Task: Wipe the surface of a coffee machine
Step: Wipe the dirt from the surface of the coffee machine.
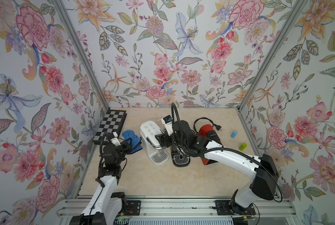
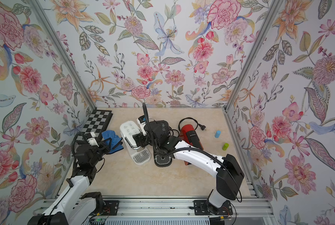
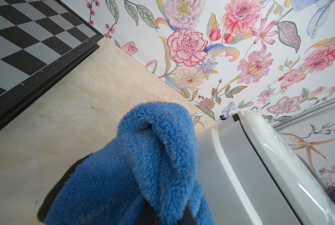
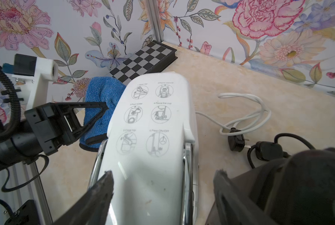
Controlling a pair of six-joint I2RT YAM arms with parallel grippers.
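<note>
White coffee machine [image 1: 150,130] [image 2: 128,129] [image 3: 240,175] [image 4: 153,120] stands on the beige marbled table [image 1: 162,181], toward the back and middle. It is the leftmost of three machines in a row, and pictogram instructions are printed on its top. Its drip tray faces the robot.

A blue cloth [image 1: 128,135] [image 2: 112,138] [image 3: 143,155] [image 4: 100,93] hangs right against the machine's left side. The left gripper [image 1: 130,145] [image 2: 109,143] [image 4: 104,106] has its fingers closed together on the cloth. Whether the cloth actually presses on the casing cannot be told.

The right gripper [image 1: 160,139] [image 2: 138,138] [image 4: 162,181] hovers over the machine's front end. Its fingers [image 4: 104,187] stand wide apart with nothing between them but the white top below. A clear gap shows beside the finger nearer the black machine.

The black coffee machine [image 1: 180,158] stands just beside the white one on its right. A red coffee machine [image 1: 207,132] comes next, with a black plug [image 1: 218,127] lying near it. A white cord [image 4: 246,113] is looped on the table behind the white machine.

A chessboard [image 1: 110,124] lies flat in the back left corner. A blue cylinder [image 1: 233,134] and a green cylinder [image 1: 242,146] lie well apart from the machines, on the right.
</note>
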